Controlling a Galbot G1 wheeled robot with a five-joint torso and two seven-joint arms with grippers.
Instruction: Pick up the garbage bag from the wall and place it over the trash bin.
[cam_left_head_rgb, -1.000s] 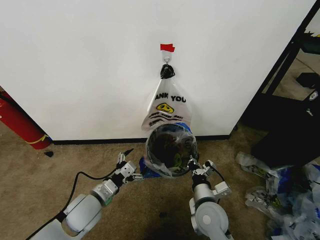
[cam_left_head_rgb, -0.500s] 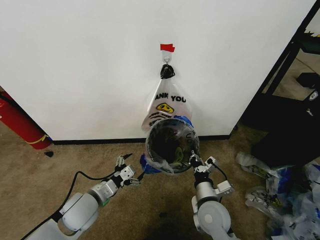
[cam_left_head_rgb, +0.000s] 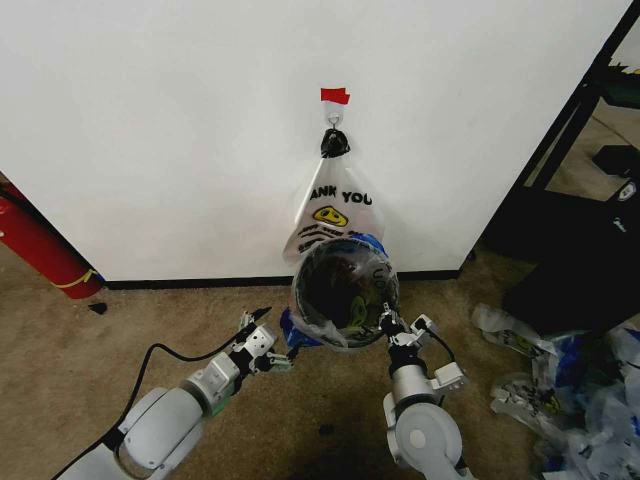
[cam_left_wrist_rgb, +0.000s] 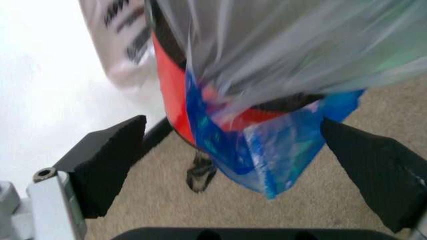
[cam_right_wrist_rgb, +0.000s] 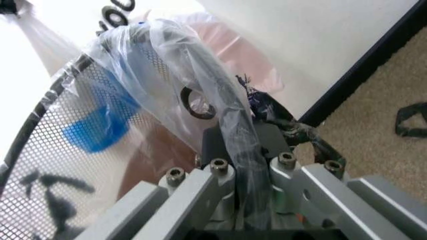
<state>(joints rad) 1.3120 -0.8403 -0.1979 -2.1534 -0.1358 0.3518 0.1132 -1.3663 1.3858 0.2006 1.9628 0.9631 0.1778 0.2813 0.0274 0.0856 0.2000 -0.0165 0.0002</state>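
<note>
The black mesh trash bin (cam_left_head_rgb: 332, 288) stands tipped toward me on the carpet at the foot of the wall (cam_left_head_rgb: 180, 130), with the see-through garbage bag (cam_left_head_rgb: 297, 326) draped over its mouth. My right gripper (cam_left_head_rgb: 391, 325) is shut on the bin's right rim (cam_right_wrist_rgb: 227, 120), plastic (cam_right_wrist_rgb: 153, 75) pinched in with it. My left gripper (cam_left_head_rgb: 263, 350) is open just left of the bin, low down. Between its fingers (cam_left_wrist_rgb: 107, 160) hang the bag's blue printed folds (cam_left_wrist_rgb: 267, 150) and the bin's red base (cam_left_wrist_rgb: 170, 95), untouched.
A white "THANK YOU" bag (cam_left_head_rgb: 335, 212) hangs from the hook (cam_left_head_rgb: 334, 122) under red tape (cam_left_head_rgb: 335, 95), right behind the bin. A red cylinder (cam_left_head_rgb: 35, 245) leans at far left. Black shelving (cam_left_head_rgb: 585, 190) and a heap of loose plastic bags (cam_left_head_rgb: 565, 390) fill the right.
The bin, held by the right gripper, has shifted slightly up and toward the wall. My left gripper has crept right, closer to the bin's lower side, still open.
</note>
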